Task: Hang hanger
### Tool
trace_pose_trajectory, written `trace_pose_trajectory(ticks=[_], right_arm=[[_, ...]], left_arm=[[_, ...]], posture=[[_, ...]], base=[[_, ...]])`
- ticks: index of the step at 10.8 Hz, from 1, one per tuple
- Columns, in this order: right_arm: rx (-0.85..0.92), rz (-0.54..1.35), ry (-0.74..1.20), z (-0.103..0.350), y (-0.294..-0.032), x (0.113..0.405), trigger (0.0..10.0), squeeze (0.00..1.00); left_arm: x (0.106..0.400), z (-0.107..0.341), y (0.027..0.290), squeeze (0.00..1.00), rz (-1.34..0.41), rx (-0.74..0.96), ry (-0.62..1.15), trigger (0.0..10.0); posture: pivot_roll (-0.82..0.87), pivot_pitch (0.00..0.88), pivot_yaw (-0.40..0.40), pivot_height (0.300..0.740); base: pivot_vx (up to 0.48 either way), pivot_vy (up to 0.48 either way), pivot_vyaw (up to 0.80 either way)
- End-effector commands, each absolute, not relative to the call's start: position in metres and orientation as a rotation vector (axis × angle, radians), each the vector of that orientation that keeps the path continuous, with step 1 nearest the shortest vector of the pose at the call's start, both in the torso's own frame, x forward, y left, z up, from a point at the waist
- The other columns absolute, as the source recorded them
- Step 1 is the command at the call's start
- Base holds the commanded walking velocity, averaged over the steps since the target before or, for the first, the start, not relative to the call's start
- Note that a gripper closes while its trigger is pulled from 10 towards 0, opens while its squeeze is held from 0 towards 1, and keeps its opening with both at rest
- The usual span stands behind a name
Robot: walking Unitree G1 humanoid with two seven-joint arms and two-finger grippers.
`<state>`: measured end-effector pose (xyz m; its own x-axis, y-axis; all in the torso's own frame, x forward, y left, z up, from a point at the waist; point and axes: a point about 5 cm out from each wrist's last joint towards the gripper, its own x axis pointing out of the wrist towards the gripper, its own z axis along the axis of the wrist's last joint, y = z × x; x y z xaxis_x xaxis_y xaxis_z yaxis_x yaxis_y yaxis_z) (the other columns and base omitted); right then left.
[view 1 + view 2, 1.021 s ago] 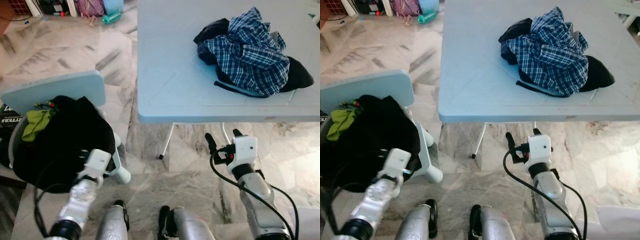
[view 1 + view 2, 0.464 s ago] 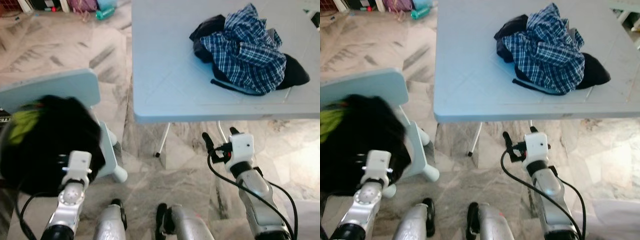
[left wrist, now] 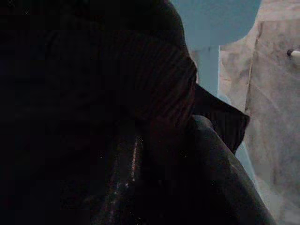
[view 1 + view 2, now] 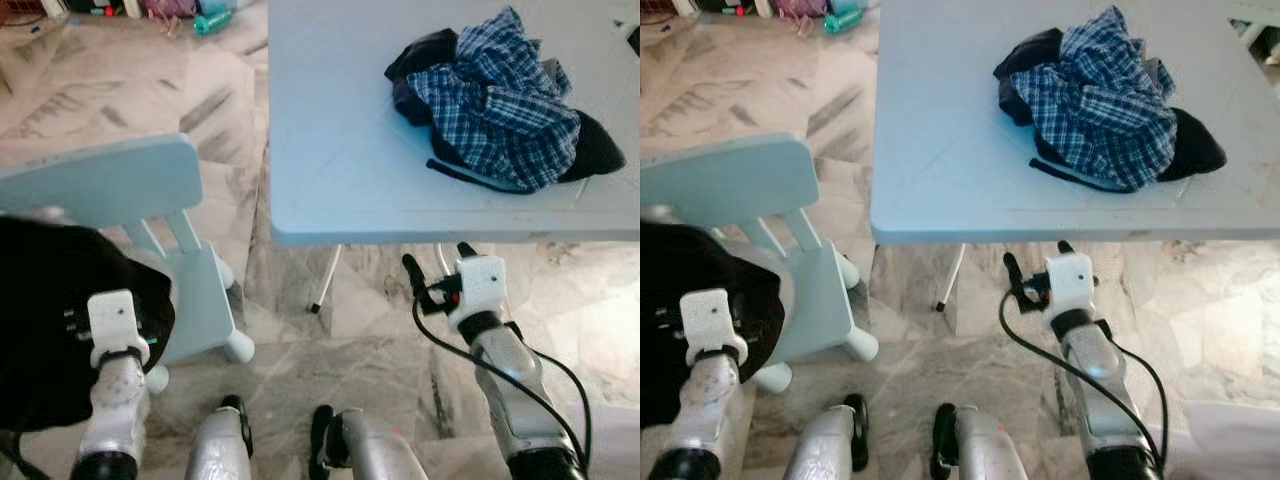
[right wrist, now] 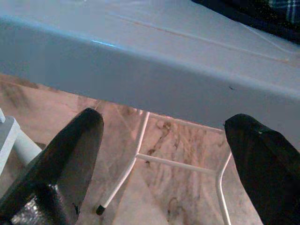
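Black garment (image 4: 40, 330) lifted off chair (image 4: 110, 185), left gripper (image 3: 154, 154) jaws clamping it, right gripper (image 5: 164, 154) jaws spread

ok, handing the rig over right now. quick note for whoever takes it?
Left gripper is buried in a black garment held beside the small blue chair; whether its fingers are closed can't be seen.
Right gripper is open and empty, just under the front edge of the table.
A plaid shirt lies on dark clothes on the table.
No hanger can be made out; nothing is hung yet.
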<state>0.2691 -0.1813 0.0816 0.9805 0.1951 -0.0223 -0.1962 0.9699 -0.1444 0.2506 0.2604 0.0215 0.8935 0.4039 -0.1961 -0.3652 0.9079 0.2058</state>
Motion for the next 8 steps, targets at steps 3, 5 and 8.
trace_pose_trajectory(ticks=[3, 5, 8], right_arm=[[-0.157, 0.194, 0.037, 0.076, -0.188, 0.266, 10.0, 0.0], [-0.158, 0.191, 0.034, 0.078, -0.186, 0.27, 10.0, 0.0], [-0.16, 0.19, 0.039, 0.075, -0.185, 0.269, 10.0, 0.0]], left_arm=[[0.245, 0.014, 0.262, 0.0, 0.338, 0.159, 0.29, 0.0], [0.248, 0.008, 0.247, 0.0, 0.156, 0.171, 0.321, 0.0], [0.244, 0.004, 0.227, 0.0, -0.13, 0.276, 0.346, 0.0]], posture=[[-0.02, 0.231, -0.112, 0.74], [-0.02, 0.227, -0.113, 0.74], [-0.02, 0.224, -0.108, 0.74]], base=[[0.0, 0.0, 0.0], [0.0, 0.0, 0.0], [0.0, 0.0, 0.0]])
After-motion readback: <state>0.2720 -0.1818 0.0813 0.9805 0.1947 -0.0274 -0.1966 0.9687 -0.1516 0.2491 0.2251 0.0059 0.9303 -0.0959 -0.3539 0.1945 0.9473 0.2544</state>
